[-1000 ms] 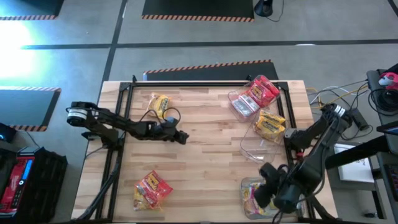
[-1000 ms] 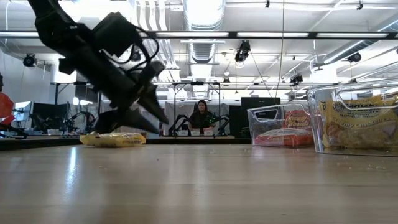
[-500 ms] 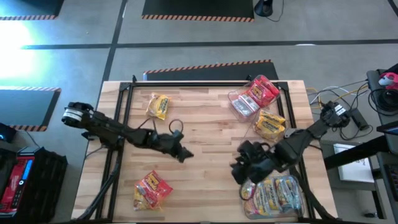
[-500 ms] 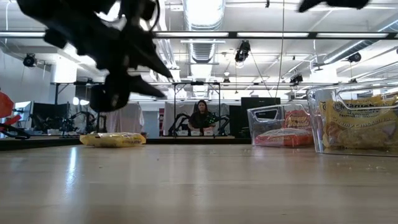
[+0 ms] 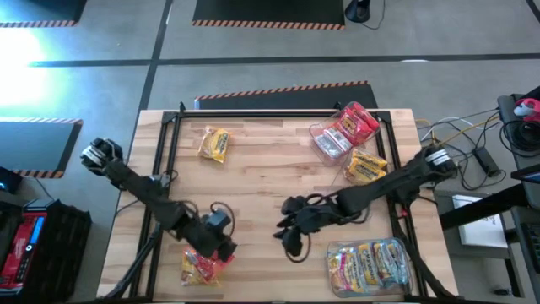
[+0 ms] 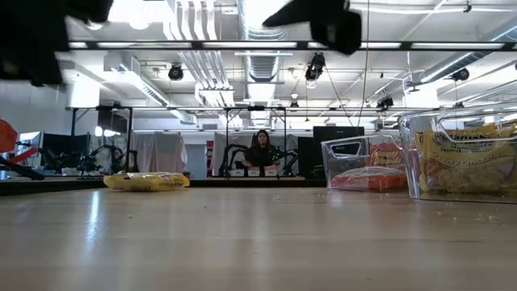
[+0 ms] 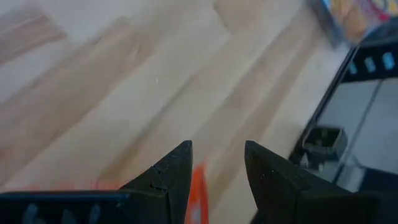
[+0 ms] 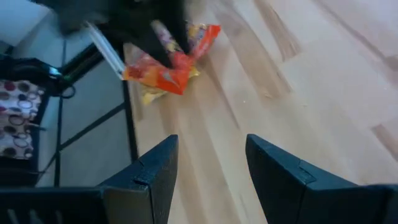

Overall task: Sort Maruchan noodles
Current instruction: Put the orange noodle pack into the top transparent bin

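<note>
The red noodle packet (image 5: 201,266) lies at the counter's (image 5: 270,181) near-left corner, directly under the left gripper (image 5: 221,247), jaws narrowly parted and empty (the right gripper (image 5: 289,236), open, hovers farther off mid-counter).

Legible text: none; printing on the noodle packets (image 5: 372,263) and tubs (image 6: 456,153) is too small to read.

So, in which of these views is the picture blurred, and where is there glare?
Left wrist view: the table is smeared. Right wrist view: the red packet is soft. Low view: the arms are dark blurs along the top. High view: glare on the floor at upper left.
</note>
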